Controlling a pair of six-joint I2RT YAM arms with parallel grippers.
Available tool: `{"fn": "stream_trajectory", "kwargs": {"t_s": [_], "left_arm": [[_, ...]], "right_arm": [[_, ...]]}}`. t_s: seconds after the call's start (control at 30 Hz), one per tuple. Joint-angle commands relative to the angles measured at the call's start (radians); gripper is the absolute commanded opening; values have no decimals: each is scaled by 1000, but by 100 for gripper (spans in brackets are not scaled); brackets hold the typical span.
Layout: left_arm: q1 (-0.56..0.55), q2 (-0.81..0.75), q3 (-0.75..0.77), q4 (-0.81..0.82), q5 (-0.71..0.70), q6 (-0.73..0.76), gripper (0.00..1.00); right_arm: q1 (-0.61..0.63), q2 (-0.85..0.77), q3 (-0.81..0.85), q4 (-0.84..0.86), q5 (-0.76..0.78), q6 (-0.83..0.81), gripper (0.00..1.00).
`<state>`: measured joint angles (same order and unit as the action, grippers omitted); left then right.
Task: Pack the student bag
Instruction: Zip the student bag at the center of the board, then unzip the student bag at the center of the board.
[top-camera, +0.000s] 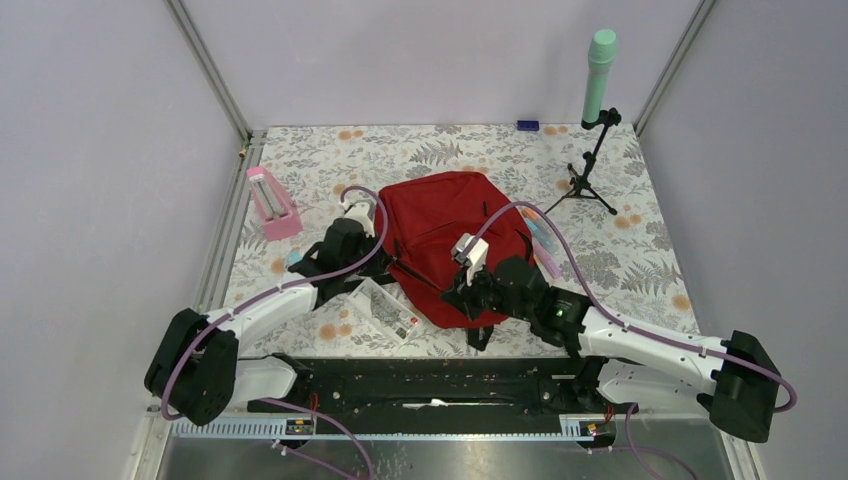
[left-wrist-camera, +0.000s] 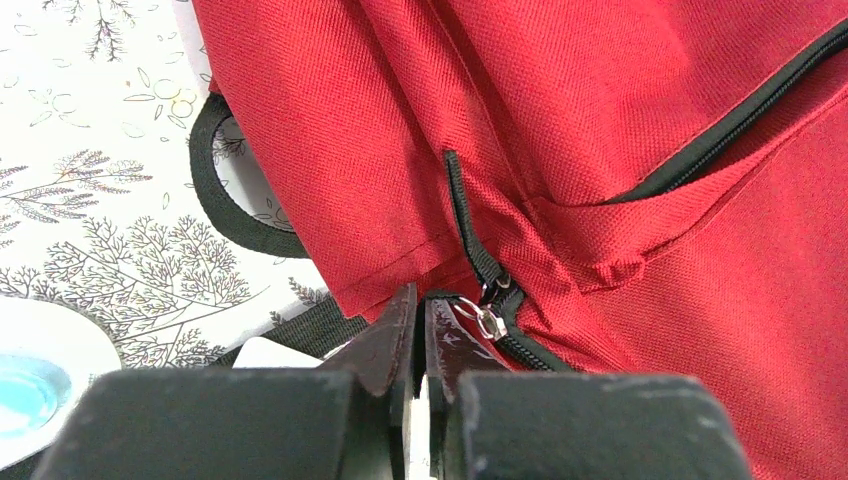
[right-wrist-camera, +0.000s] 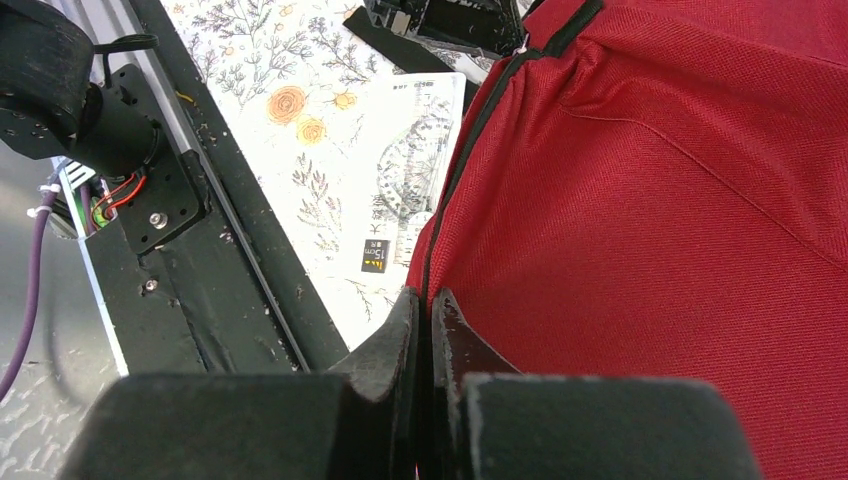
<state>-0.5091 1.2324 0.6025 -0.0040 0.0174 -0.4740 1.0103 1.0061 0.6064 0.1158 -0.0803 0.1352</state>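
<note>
The student bag (top-camera: 450, 235), a big red backpack with black zippers, lies in the middle of the flowered table. My left gripper (top-camera: 378, 258) is at its left side. In the left wrist view that gripper (left-wrist-camera: 420, 300) is shut at the end of a black zipper (left-wrist-camera: 462, 215), its tips pinching the pull beside the metal slider (left-wrist-camera: 490, 320). My right gripper (top-camera: 452, 293) is at the bag's near edge. Seen from its wrist, the right gripper (right-wrist-camera: 428, 298) is shut on the black-piped seam (right-wrist-camera: 455, 175) of the red fabric (right-wrist-camera: 650, 230).
A clear packet with a protractor and rulers (top-camera: 385, 310) lies between the arms by the bag. A pink case (top-camera: 272, 203) stands at the left. A mint cylinder (top-camera: 598, 75) sits on a small tripod (top-camera: 590, 175) at the back right. Pens (top-camera: 545, 245) lie at the bag's right.
</note>
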Motion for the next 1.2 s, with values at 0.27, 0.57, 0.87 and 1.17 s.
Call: {"fn": "stream_trajectory", "kwargs": {"t_s": [0.27, 0.57, 0.87, 1.17], "left_arm": [[155, 64, 48, -2, -230, 26, 0], [155, -130, -13, 26, 3, 65, 55], [137, -338, -7, 40, 77, 30, 74], [-128, -161, 69, 174, 43, 71, 77]], "right_arm": [[85, -46, 38, 40, -72, 94, 6], [84, -128, 118, -184, 331, 147, 78], [-127, -120, 189, -335, 359, 249, 84], [-407, 124, 293, -233, 230, 243, 65]]}}
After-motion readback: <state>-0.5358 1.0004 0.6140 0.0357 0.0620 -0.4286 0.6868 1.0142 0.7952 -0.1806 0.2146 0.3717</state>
